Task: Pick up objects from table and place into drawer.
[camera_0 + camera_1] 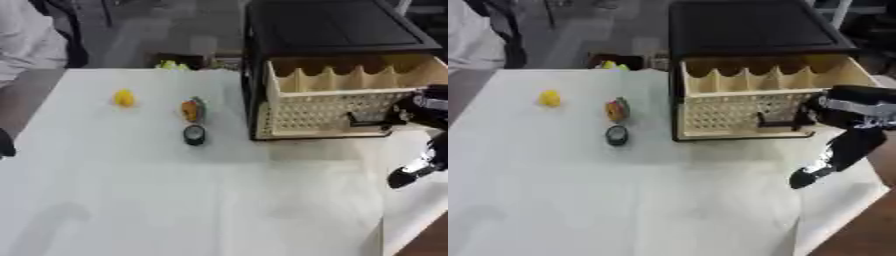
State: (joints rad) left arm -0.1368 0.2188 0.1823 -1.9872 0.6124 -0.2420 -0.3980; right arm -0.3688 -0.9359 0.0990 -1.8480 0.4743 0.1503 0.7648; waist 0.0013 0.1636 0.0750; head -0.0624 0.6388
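No text, label, brand, number or sign can be read anywhere in either view. Nothing legible is shown on the drawer (754, 102), on the black cabinet (750, 27) or on the small things lying on the tabletop (175, 200).

**Table surface: contents observed**

White table (175, 200). On it, toward the far left: a small yellow object (124, 97). Near centre: an orange-and-grey object (192, 109), with a dark round object (194, 135) just in front. At right: a black cabinet (745, 30), its slatted drawer (745, 112) pulled open.
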